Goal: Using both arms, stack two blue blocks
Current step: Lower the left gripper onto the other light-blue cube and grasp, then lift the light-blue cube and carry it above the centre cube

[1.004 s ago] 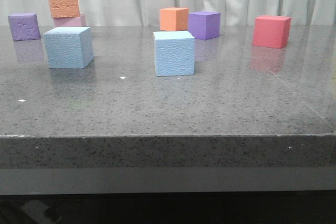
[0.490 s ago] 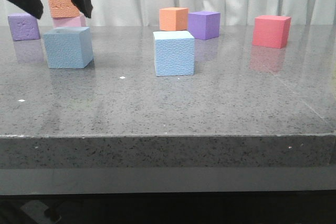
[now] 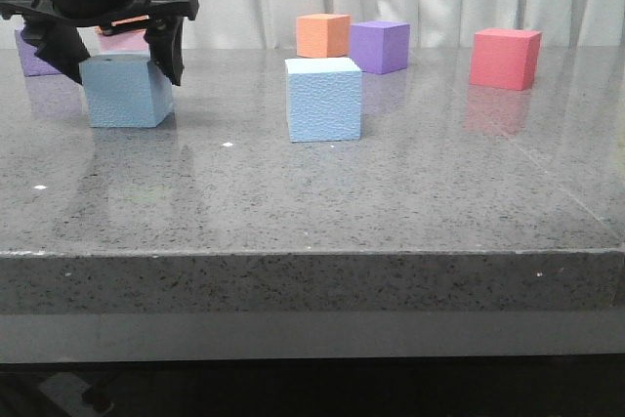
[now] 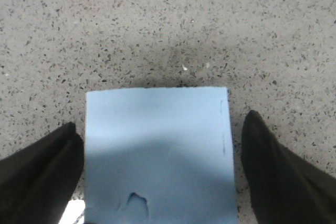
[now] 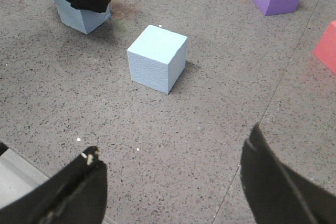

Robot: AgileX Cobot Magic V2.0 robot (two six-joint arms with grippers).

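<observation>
Step in hand, by the look of it: grasp of first blue block. Left end effector point(image 3: 119, 67) at upper left of front view, spread wide, fingers straddling left blue block point(image 3: 127, 90) on the worktop point(image 3: 391, 192); not closed on it. In left wrist view, same block point(image 4: 157, 150) centred between both fingers point(image 4: 42, 166), gaps visible on either side, small dent mark on its top face.

Second blue block point(image 3: 324, 99) at frame centre, standing alone, untouched. Right end effector point(image 5: 173, 187) spread, empty, hovering well short of that block point(image 5: 157, 59) in right wrist view.

Next move likely needs: closing squarely on block sides, then straight lift and carry over to centre block.

No brands, labels or readable writing anywhere.
</observation>
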